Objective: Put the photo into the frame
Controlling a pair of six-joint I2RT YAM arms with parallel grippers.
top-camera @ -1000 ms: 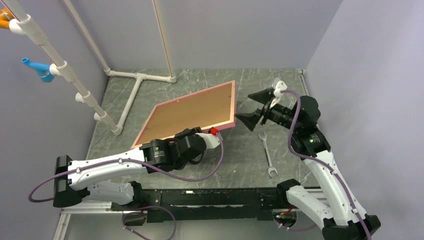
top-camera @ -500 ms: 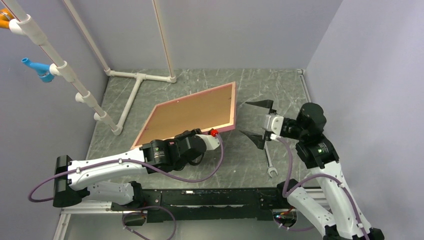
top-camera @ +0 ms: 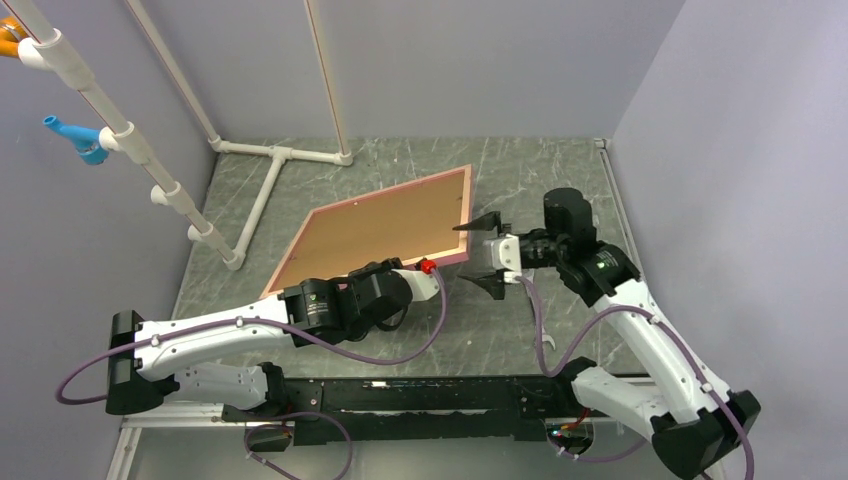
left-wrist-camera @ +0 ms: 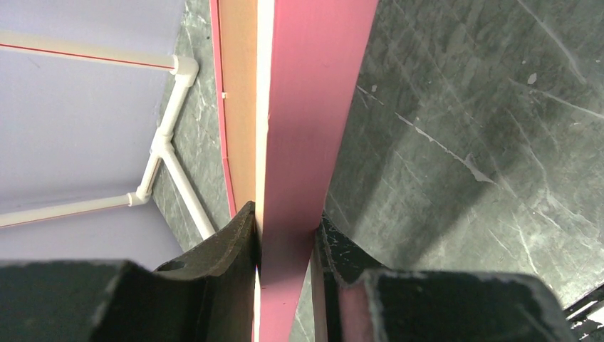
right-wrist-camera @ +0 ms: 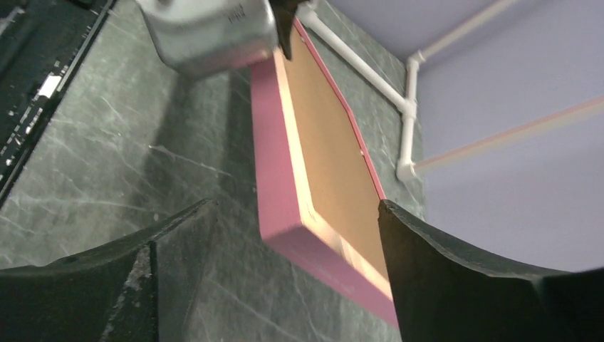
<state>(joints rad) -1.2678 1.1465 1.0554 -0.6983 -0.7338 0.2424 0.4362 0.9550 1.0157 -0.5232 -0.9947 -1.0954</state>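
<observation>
The frame [top-camera: 385, 225], pink-edged with a brown board showing in it, is held up slantwise above the middle of the table. My left gripper [top-camera: 408, 268] is shut on its near edge, and in the left wrist view the pink edge [left-wrist-camera: 313, 85] is pinched between the two black fingers of the left gripper [left-wrist-camera: 285, 222]. My right gripper [top-camera: 481, 253] stands open just right of the frame's near right corner. In the right wrist view that corner [right-wrist-camera: 281, 178] lies between the spread fingers of the right gripper [right-wrist-camera: 298, 206] without touching them. The photo is out of view.
A wrench [top-camera: 546, 345] lies on the table under my right arm, mostly hidden. A white pipe stand [top-camera: 270, 170] sits at the back left. A slanted white pipe rack [top-camera: 130, 140] with a blue piece [top-camera: 80, 140] runs along the left wall.
My right arm has swung left and down from beside the wrench to the frame's near right corner, its jaws narrowing a little. The left gripper and the frame have not moved.
</observation>
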